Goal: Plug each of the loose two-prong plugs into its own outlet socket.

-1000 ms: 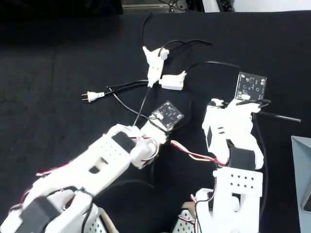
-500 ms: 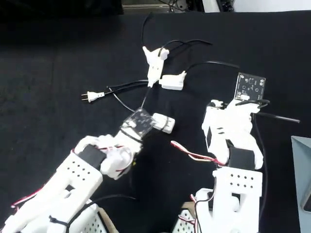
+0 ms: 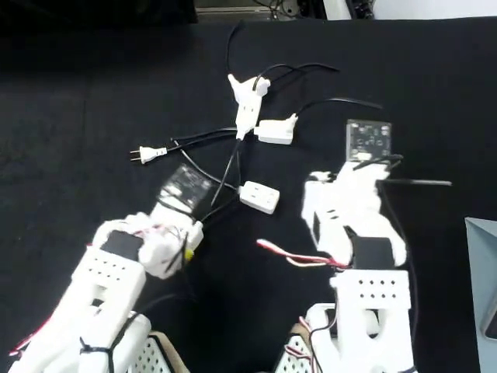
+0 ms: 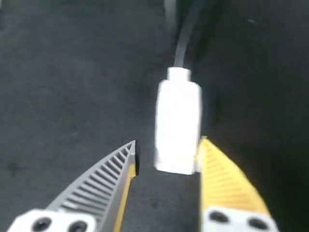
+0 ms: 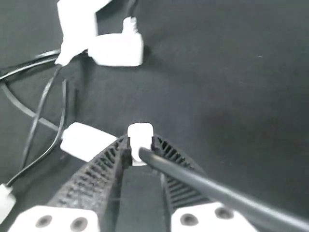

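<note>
Two hands, two states: our left hand [image 4: 168, 143] has its fingers apart around the near end of the white rectangular outlet socket [image 4: 177, 123]. Our right hand [image 5: 140, 143] is clamped on a small white plug [image 5: 140, 131] trailing a black cord [image 5: 207, 191]. The socket lies left of mid-frame on the black worktop [image 3: 78, 93], long axis lower left to upper right, left of the plug-carrying arm. We judge the left hand nearer.
</note>
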Robot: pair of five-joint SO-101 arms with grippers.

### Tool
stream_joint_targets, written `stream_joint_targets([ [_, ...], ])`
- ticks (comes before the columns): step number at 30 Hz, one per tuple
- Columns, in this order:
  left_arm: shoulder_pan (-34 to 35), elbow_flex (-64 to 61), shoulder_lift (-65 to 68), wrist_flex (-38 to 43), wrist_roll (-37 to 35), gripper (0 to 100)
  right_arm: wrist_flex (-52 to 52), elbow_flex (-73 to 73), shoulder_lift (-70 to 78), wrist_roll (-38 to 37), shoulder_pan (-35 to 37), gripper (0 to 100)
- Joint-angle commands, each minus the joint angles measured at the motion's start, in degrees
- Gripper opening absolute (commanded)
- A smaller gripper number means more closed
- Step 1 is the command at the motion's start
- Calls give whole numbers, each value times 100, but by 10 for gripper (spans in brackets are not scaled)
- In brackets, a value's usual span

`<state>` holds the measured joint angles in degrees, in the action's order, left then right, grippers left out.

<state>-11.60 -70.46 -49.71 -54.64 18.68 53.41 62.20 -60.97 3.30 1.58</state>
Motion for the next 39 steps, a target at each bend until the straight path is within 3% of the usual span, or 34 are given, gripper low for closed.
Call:
stream_joint_targets([
  [1, 567, 541, -97, -44, 44, 238, 26, 4, -75, 53, 387, 12],
  [13, 1393, 892, -193, -105, 53, 235, -26, 154, -101, 53, 1679, 12],
  [26, 2554, 453, -2453, -747, 9, 235, -598, 189, -48, 35, 3982, 12],
  [33, 3081, -857, -3736, -703, -905, 237, -1978, 910, -48, 9, 4923, 12],
  [39, 3275, -1349, -4571, -712, -1152, 235, -2664, 1288, 66, 9, 5108, 12],
])
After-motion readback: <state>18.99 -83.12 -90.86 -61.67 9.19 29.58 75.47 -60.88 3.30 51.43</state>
